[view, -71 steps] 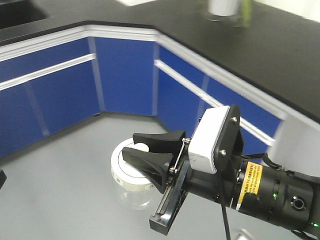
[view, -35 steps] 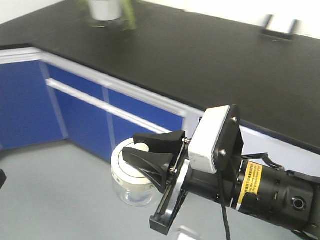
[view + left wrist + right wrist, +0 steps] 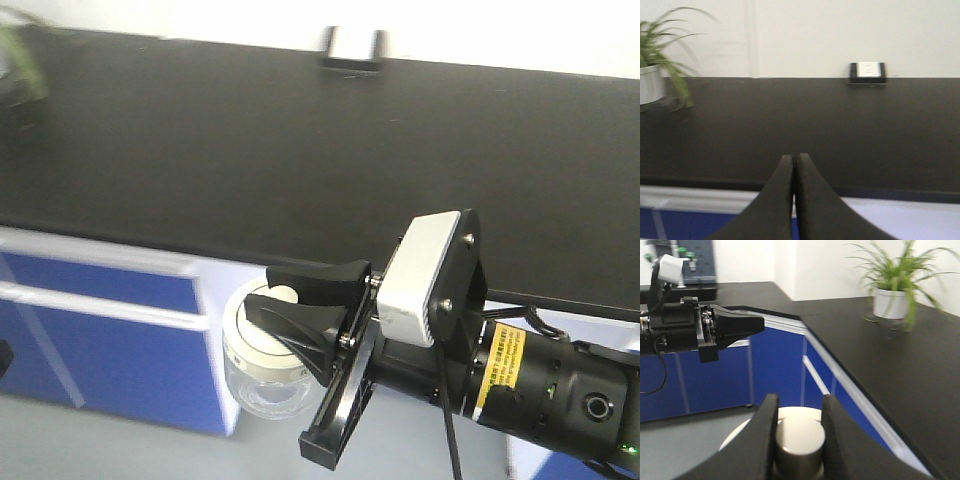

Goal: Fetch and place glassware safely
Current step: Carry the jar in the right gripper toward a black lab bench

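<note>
Glass jar, held by right end effector

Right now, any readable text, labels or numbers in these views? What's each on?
Nothing legible.
The yellow label behind the right gripper: dark print, too small to read.
The wall plate: faint marks, too blurred to read.
The glass jar: no text visible.
</note>
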